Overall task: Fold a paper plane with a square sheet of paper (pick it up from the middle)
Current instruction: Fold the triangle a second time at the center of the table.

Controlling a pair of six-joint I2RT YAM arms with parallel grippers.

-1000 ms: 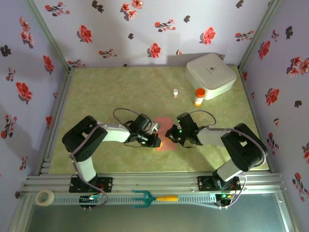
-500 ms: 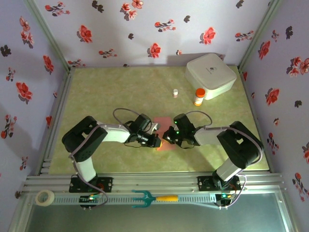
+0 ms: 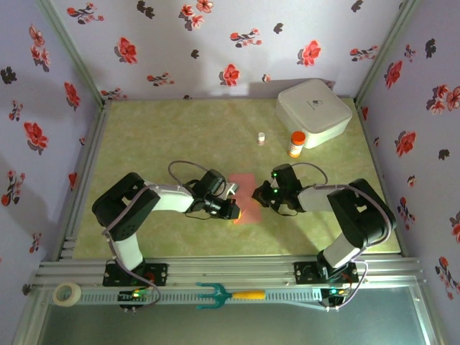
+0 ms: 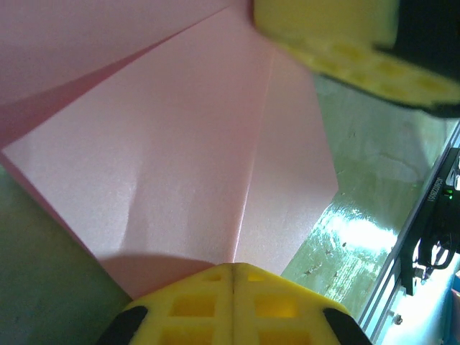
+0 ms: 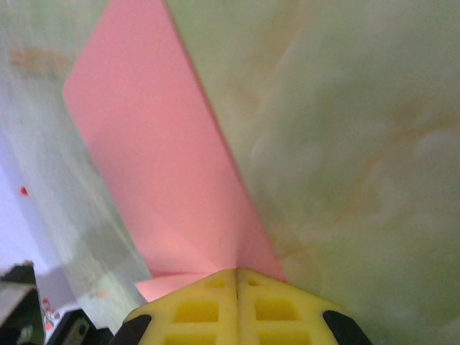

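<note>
Square sheet of paper [image 3: 243, 192], part-folded, is lying mid-frame on the table [image 3: 180, 129]. Left gripper [image 4: 233, 269] & right gripper [image 5: 237, 274] jaws are sitting fully closed at its edges; pinching or pressing, can't tell. Early crease step is prob. running; next move is calling for pressing the fold w/o shifting it.

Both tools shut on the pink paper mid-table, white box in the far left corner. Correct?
Not quite. The white box sits in the far right corner, as the top external view shows. The rest holds: left tool and right tool are both shut on the pink paper mid-table.
</note>
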